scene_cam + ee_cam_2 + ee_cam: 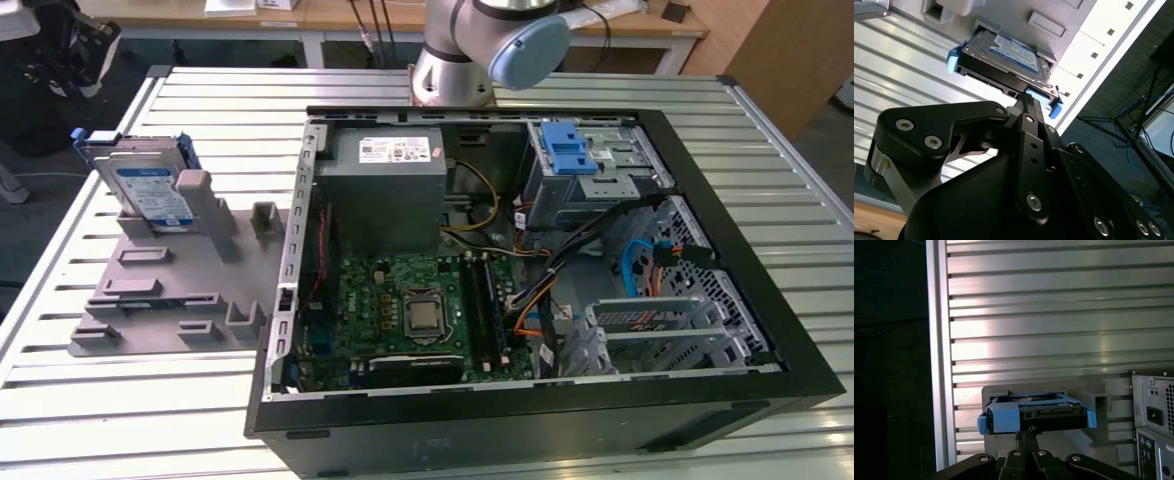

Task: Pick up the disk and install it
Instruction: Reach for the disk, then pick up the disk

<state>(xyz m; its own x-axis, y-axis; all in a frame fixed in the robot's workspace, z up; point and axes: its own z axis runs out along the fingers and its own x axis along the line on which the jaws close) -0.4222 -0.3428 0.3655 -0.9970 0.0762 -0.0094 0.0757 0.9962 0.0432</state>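
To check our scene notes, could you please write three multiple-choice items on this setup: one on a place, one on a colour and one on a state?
1. In the exterior view, where is the disk?
A. Standing in the grey holder, at the exterior view's left of the computer case.
B. Inside the case.
C. On the table at the case's right.

2. What colour are the disk's side rails?
A. Red.
B. Blue.
C. Yellow.

3. How is the computer case?
A. Shut by a side panel.
B. Open, its green board bare.
C. Covered with a cloth.

Answers:
1 A: the disk stands upright in the holder beside the case.
2 B: blue plastic shows at its ends in both wrist views.
3 B: the parts inside show from above.
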